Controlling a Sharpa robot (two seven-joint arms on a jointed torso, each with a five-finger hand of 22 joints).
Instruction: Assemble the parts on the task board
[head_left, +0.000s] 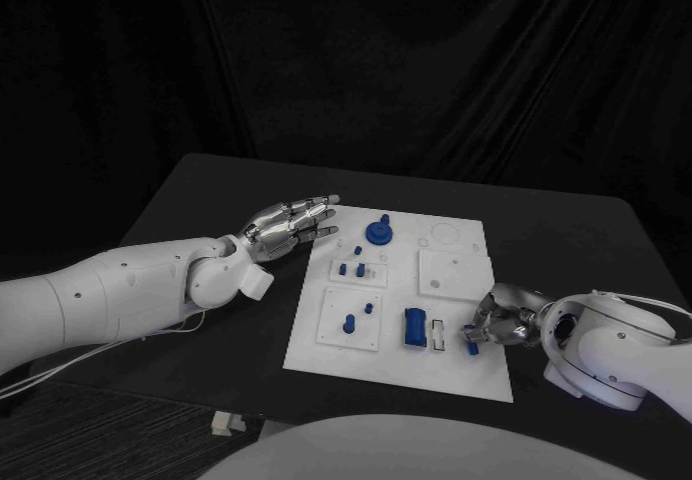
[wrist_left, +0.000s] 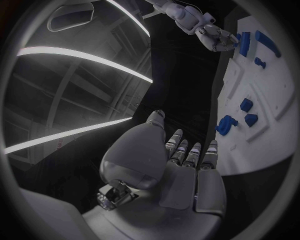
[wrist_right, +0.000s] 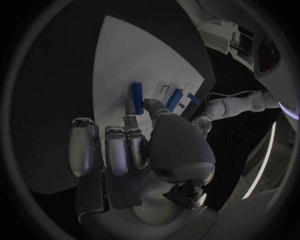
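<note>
Head view: white task board is lying mid-table on the black table, w/ raised square panels on it. Left hand is hovering just off the board's left far corner, fingers stretched out & slightly apart, holding nothing; fingertips are reaching over the board edge near the corner. In left wrist view the left hand's fingers are lying straight, side by side, palm bare, board edge just beyond them.

Right hand is sitting at the board's right near edge, fingers curled in toward a small blue part at the board's edge. Right wrist view: thumb & a finger are around a short blue bar; looks like contact, but can't tell if it's truly pinched or just touched, or if it's lifted off the board.

Other blue parts on the board: a round knob-like piece w/ a peg standing near the far edge; two small pegs in the mid-left panel; a slim peg in the near-left panel; a rounded block lying flat in the near-middle, beside a white slotted piece. Right-far panel is showing plain white w/ a faint round outline further back.
</note>
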